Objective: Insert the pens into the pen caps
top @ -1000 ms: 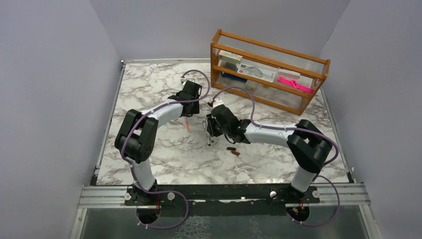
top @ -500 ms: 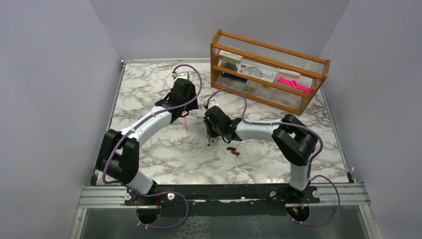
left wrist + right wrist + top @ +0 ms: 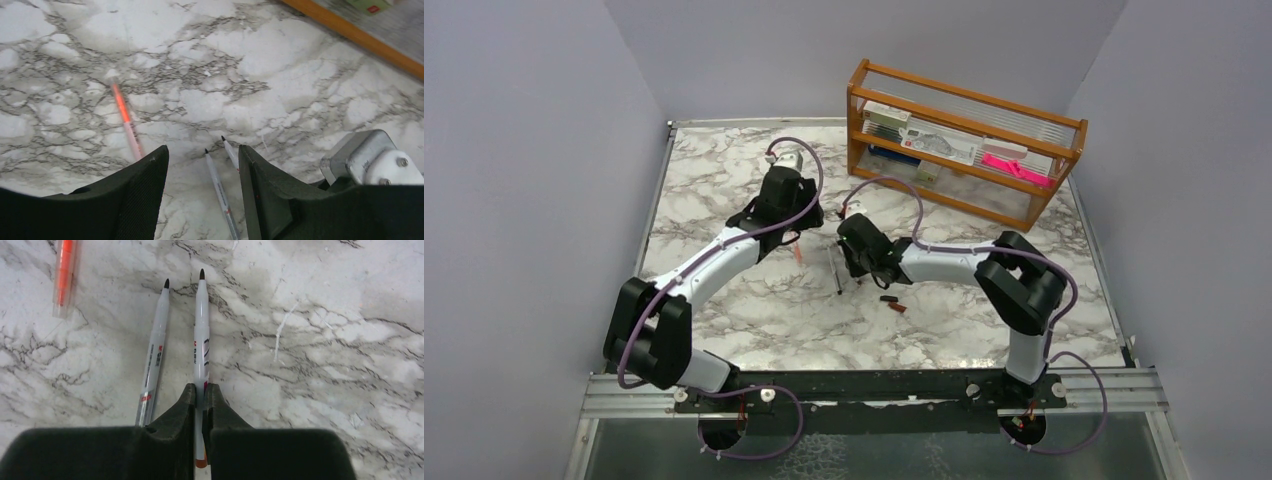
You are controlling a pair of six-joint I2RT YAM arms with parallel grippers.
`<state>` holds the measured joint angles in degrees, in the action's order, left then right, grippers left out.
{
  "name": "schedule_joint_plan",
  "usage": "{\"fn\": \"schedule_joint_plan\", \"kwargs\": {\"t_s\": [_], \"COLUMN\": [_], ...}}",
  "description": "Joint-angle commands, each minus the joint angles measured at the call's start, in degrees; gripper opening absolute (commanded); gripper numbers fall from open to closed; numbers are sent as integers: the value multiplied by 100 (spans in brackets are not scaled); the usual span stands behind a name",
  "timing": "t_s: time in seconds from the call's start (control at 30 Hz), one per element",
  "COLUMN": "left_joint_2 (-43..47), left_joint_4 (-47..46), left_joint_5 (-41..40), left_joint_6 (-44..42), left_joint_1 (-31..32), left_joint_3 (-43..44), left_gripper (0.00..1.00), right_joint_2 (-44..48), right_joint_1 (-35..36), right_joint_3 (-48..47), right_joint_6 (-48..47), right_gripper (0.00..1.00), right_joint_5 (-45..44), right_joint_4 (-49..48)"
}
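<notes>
My right gripper (image 3: 200,387) is shut on a silvery-grey pen (image 3: 201,335), dark tip pointing away, low at the marble top. A second grey pen (image 3: 154,357) lies just to its left, and the orange-red pen (image 3: 64,275) lies at the far left. My left gripper (image 3: 202,150) is open and empty above the table. The loose grey pen (image 3: 220,192) shows between its fingers, and the held pen (image 3: 230,152) is by its right finger. In the top view both grippers, left (image 3: 795,232) and right (image 3: 848,264), are at mid-table. A black cap (image 3: 887,298) and a dark red cap (image 3: 898,307) lie to their right.
A wooden rack (image 3: 964,150) with boxes and a bright pink strip (image 3: 1016,168) stands at the back right; its orange edge (image 3: 350,30) shows in the left wrist view. The right wrist housing (image 3: 370,157) is close to my left gripper's right finger. Grey walls enclose the table.
My left arm has stretched out, its elbow dropping left and its gripper rising. My right arm has folded leftward. The right gripper has just closed on the grey pen.
</notes>
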<state>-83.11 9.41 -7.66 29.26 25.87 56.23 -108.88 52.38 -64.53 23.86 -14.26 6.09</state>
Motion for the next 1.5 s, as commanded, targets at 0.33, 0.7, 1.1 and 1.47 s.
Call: {"fn": "schedule_joint_plan", "kwargs": {"t_s": [0.33, 0.7, 1.1, 1.47], "left_joint_2": [1254, 1211, 1376, 1152], "left_joint_4": [-3556, -4187, -4199, -4197], "left_joint_5": [3650, 3780, 3188, 3257], "left_joint_6": [1555, 2010, 2223, 2430], "left_joint_1": [56, 484, 588, 586], "left_joint_3": [-1423, -1404, -1461, -950], "left_gripper": [46, 45, 0, 0], "right_joint_2": [3395, 3688, 4280, 4376], "right_joint_1": [-511, -536, -536, -536], "right_joint_3": [2086, 1885, 2208, 2390], "right_joint_6": [1158, 1223, 1097, 928], "right_gripper": [1, 1, 23, 27], "right_joint_5": [1458, 2115, 2261, 2261], "right_joint_4": [-2321, -2432, -2408, -2202]}}
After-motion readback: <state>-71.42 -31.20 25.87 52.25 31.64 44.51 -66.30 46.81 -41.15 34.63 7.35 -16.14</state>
